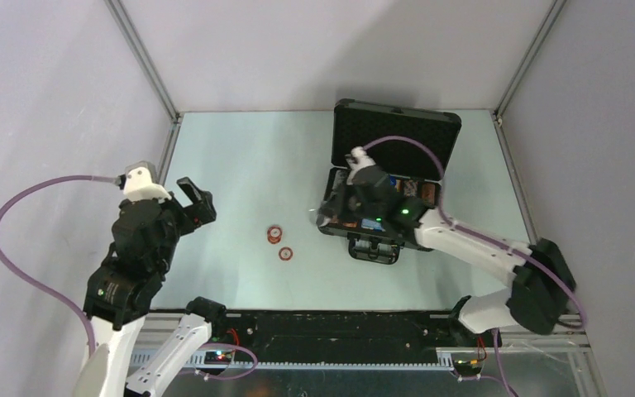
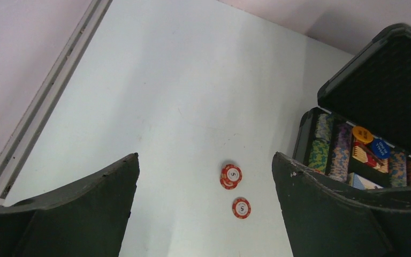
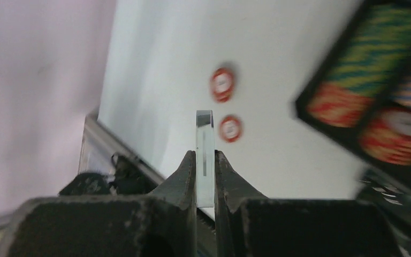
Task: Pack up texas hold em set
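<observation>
Now the case [image 1: 397,136] is sitting open, lid up, chip rows [image 2: 321,147] inside, with red-white chips [image 1: 274,234] lying left of it. At its left edge the right gripper [image 3: 205,155] is pinching a thin clear piece [image 3: 205,126]; the left gripper [image 2: 205,158] is hovering farther left, jaws spread.

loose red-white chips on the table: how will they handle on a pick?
The chips lie flat and thin on the smooth table, so a pinch probably slides them instead of getting under. They look rigid and likely light; on edge they could roll. The farther chip looks like two stacked offset and may split if pushed.
</observation>
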Controlling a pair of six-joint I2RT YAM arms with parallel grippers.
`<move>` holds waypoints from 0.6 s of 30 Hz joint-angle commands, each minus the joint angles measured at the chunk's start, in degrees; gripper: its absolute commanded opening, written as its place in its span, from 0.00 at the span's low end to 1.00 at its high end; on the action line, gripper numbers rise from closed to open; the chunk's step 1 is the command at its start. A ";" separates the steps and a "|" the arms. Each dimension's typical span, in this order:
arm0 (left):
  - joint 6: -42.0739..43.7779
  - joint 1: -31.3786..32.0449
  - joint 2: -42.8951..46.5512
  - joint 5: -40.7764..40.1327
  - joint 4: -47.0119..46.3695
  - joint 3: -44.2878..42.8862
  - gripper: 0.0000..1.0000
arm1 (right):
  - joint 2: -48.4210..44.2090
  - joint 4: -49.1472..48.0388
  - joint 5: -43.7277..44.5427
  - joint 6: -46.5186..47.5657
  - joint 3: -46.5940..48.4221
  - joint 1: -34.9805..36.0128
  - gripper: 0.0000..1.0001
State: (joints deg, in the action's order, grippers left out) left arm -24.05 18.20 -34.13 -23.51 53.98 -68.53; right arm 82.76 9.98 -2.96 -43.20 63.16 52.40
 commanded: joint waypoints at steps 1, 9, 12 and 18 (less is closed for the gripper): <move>-0.91 -0.39 -0.94 1.24 -6.06 3.48 0.98 | -9.69 -1.16 1.39 -1.22 -10.88 -9.27 0.00; -1.09 -0.44 -1.71 0.20 -10.98 9.46 0.98 | -20.74 -5.31 -6.87 -0.97 -25.87 -25.02 0.00; -1.11 -0.41 -1.81 -0.72 -12.13 11.57 0.98 | -20.45 -7.34 -9.66 -1.21 -27.39 -28.02 0.00; -0.89 -0.44 -1.90 -1.17 -13.67 14.48 0.98 | -17.95 -13.24 -12.45 -2.08 -29.38 -31.32 0.00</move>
State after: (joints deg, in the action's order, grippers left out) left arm -24.56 18.17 -35.75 -23.49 43.90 -55.11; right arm 63.66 5.02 -11.22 -44.38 34.09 22.79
